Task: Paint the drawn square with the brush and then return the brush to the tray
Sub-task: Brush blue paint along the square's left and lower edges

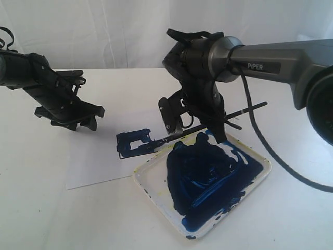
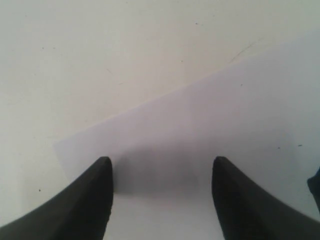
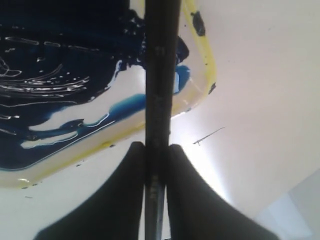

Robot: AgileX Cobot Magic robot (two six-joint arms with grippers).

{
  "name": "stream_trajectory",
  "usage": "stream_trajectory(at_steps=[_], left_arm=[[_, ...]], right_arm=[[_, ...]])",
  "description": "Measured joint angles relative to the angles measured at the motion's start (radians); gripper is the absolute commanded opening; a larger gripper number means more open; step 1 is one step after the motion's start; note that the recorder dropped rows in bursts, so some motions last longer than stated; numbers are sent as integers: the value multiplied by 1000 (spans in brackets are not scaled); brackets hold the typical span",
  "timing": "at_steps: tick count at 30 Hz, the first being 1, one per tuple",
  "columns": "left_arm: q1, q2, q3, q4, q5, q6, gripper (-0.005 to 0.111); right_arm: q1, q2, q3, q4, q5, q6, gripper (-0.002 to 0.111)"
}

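With the brush being pinched aslant by the right gripper and the left gripper being held open, paint is being risked outside the drawn square.

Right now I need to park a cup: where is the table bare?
Bare table nearest the exterior camera, bordered by the paper sheet and the tray. Crowded where the brush runs over the tray to the drawn square.
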Motion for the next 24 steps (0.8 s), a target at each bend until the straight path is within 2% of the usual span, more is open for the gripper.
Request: stream_trajectory(at_steps=[7, 15, 24], left_arm=[[0, 0, 0, 0, 0, 0, 62], [0, 0, 0, 0, 0, 0, 62], [0, 0, 0, 0, 0, 0, 62]], right_arm=[[0, 4, 0, -67, -32, 126, 0], [0, 21, 0, -88, -24, 167, 0], [0, 21, 0, -70, 14, 10, 0]])
